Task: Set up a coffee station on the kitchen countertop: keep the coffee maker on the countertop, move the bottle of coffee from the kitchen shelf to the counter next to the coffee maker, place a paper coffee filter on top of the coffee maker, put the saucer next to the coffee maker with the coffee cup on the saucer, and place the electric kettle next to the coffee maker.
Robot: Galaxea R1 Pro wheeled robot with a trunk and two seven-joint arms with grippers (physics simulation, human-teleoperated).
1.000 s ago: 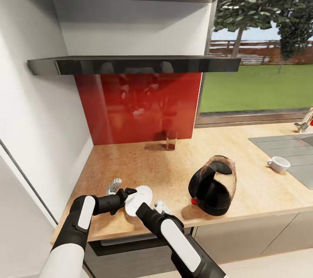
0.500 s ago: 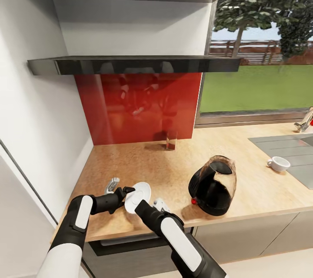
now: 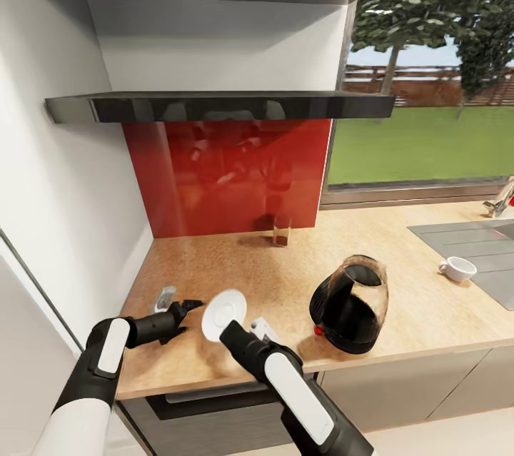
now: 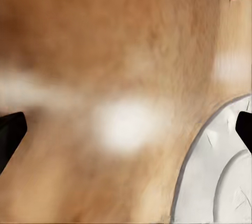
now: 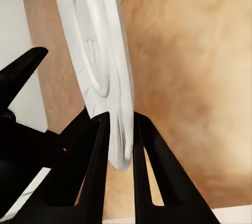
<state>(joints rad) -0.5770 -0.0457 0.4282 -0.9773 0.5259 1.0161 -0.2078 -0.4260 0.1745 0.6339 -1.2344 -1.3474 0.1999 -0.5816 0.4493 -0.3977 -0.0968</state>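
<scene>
The white saucer (image 3: 223, 313) stands tilted on edge just above the counter's front left part. My right gripper (image 3: 235, 331) is shut on its lower rim, and the right wrist view shows the saucer (image 5: 100, 66) pinched between both black fingers (image 5: 97, 145). My left gripper (image 3: 178, 301) hangs open a little to the left of the saucer, apart from it; the left wrist view has the saucer's rim (image 4: 220, 182) beside one fingertip (image 4: 244, 128). The dark glassy coffee maker (image 3: 350, 302) sits to the right. A white coffee cup (image 3: 457, 268) rests by the sink. A small bottle with brown contents (image 3: 281, 230) stands at the red backsplash.
A black shelf (image 3: 214, 106) runs above the counter. The white wall (image 3: 64, 213) closes the left side. The grey sink drainboard (image 3: 471, 242) and a faucet (image 3: 500, 200) are at the right, below the window. The wooden counter (image 3: 235, 263) ends just in front of my arms.
My left gripper has let go of the saucer and drawn back to the left, open. The saucer stays in my right gripper, a little higher and further from me.
</scene>
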